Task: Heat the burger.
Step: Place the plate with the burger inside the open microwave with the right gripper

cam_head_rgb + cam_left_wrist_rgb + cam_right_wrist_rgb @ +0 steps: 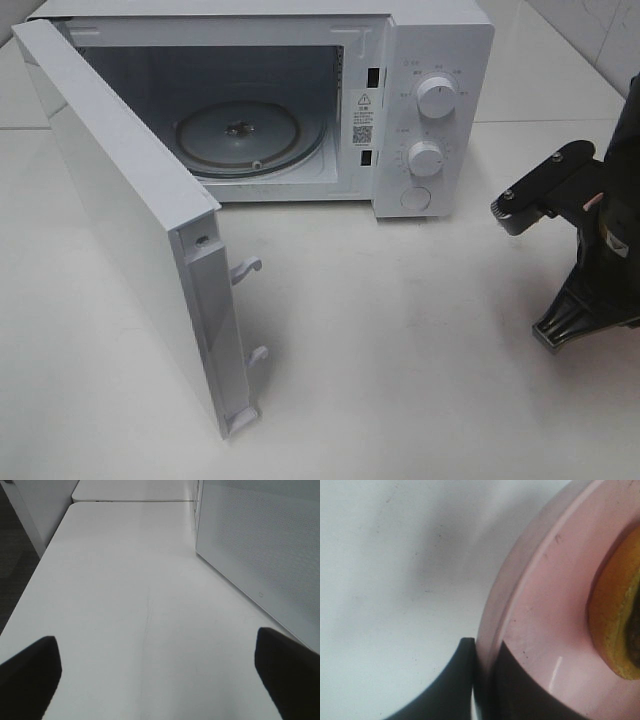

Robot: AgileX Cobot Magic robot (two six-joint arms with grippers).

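Glossy white worktop (400,350) fills nearly the whole overhead shot, with a sliver of pale tiled wall (590,30) in the upper right corner. A boxy white microwave (440,40) sits top centre. Its white door (130,220) is swung wide toward the lower left, so you can see the round glass turntable (250,135) inside. On the panel there's an upper white dial knob (437,98) and a lower white dial knob (425,158). The black right arm (600,250) pokes in at the right edge. From the left wrist camera the worktop runs off to a dark floor (15,540), with the door's dotted face alongside. The left jaws are released, dark fingertips (30,675) spread wide above the surface. The right wrist camera is where it's at: the right jaws are clenched on the rim of a round pink plate (545,605), one finger outside the rim and one on the inner side. The small round burger (615,620) sits on that plate, further in from the rim and clear of the jaws. Only its orange-brown bun edge shows, and the plate is partly visible in the overhead shot.
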